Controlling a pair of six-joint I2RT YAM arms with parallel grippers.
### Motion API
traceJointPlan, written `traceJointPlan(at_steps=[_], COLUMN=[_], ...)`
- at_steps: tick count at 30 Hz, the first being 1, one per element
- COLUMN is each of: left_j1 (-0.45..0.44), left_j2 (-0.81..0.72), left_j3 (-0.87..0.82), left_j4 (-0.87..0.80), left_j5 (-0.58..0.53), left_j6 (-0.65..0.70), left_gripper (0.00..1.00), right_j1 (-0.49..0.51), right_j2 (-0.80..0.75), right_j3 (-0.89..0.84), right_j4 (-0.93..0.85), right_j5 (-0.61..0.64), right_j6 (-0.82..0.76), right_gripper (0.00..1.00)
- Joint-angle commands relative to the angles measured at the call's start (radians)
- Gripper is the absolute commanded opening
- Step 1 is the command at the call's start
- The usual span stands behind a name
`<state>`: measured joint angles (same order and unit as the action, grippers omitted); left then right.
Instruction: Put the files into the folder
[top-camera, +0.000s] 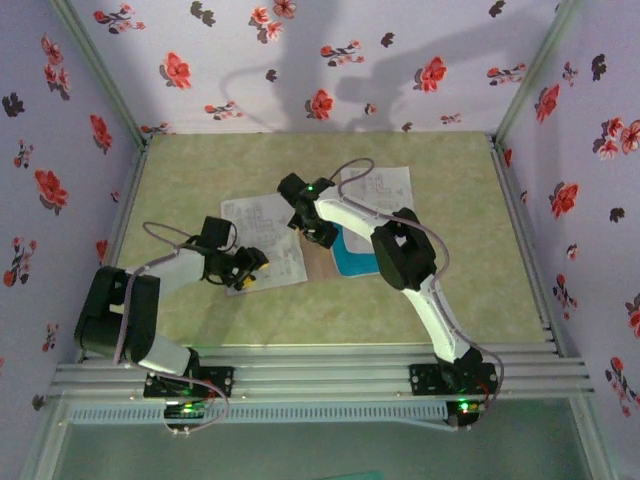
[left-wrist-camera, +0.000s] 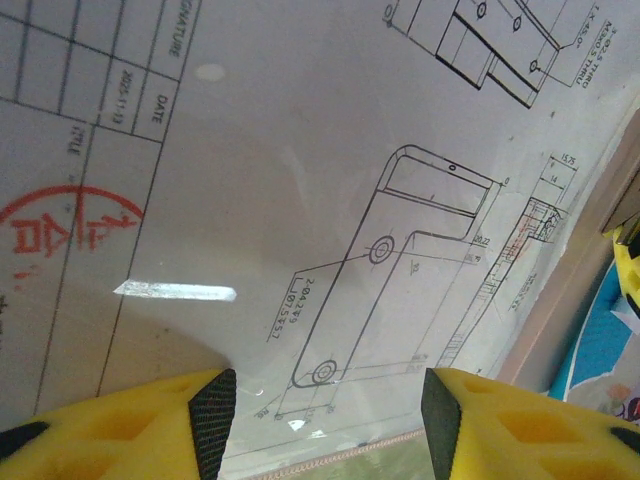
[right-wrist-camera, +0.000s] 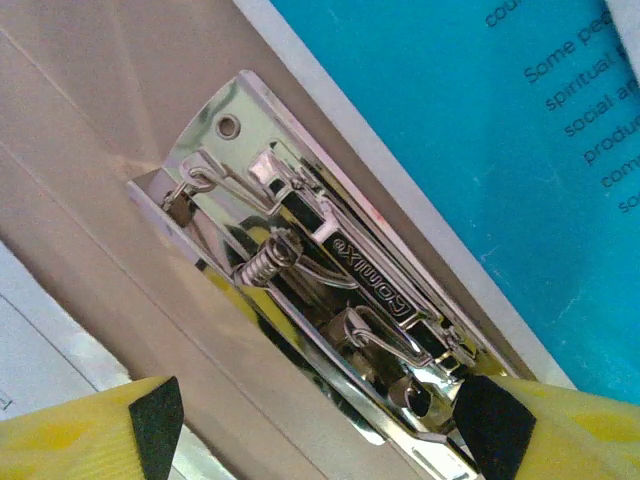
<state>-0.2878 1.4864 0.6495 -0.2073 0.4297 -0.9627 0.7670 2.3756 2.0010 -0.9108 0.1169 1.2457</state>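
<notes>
**Files spread around the open folder, both grippers low over them**

Files lie on the green table (top-camera: 450, 290) in three places. One white drawing sheet (top-camera: 262, 238) sits left of centre. A second white sheet (top-camera: 382, 184) lies farther back and to the right. A cyan-blue sheet (top-camera: 356, 264) with dark print rests on the right part of the folder (top-camera: 319, 264), whose tan card shows as a strip between the drawing sheet and the cyan one.

The left gripper (top-camera: 250, 270) hangs over the near left corner of the drawing sheet, its yellow fingers (left-wrist-camera: 212, 420) spread apart with nothing between them. From its wrist camera the sheet shows line drawings of parts and a red stamp (left-wrist-camera: 62, 222), with the folder's tan edge and the cyan sheet just beyond on the right.

The right gripper (top-camera: 322, 235) is low over the folder, fingers also held wide and empty. Between them stands a shiny metal clip (right-wrist-camera: 320, 280) fixed to the tan card, its near end touching or just beside the right-hand finger; which, I cannot tell. The cyan sheet lies just beside the clip. The right arm's white links cross above the cyan sheet and hide much of it from above. Flowered walls (top-camera: 300, 60) close in the table.
</notes>
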Motion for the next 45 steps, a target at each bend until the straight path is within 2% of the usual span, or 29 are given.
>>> traceJointPlan(at_steps=[1,8,12,16,21,28,45], left_j1=[0.008,0.008,0.008,0.008,0.007,0.008,0.009], left_j2=[0.021,0.026,0.028,0.030,0.036,0.041,0.044], left_j3=[-0.039,-0.037,-0.035,-0.031,-0.027,-0.022,-0.022], left_j4=[-0.085,-0.084,-0.080,-0.078,-0.076,-0.072,-0.079], left_j5=[-0.037,-0.036,-0.036,-0.034,-0.032,-0.034,-0.032], left_j6=[0.013,0.015,0.015,0.015,0.015,0.015,0.019], left_gripper=[0.56,0.56,0.56,0.56,0.56,0.56,0.56], right_j1=[-0.024,0.005,0.005,0.010,0.014,0.015,0.009], right_j2=[0.072,-0.041,-0.110,-0.149,-0.140,-0.077,-0.008], right_j3=[0.004,0.101,0.092,0.010,-0.056,-0.053,-0.047], right_j4=[-0.096,-0.039,-0.011,0.047,0.093,0.105,0.058], right_j5=[0.093,0.050,0.004,-0.067,-0.109,-0.139,-0.089], right_j6=[-0.045,-0.061,-0.059,-0.038,-0.032,-0.026,-0.014], right_gripper=[0.79,0.79,0.80,0.80,0.79,0.80,0.80])
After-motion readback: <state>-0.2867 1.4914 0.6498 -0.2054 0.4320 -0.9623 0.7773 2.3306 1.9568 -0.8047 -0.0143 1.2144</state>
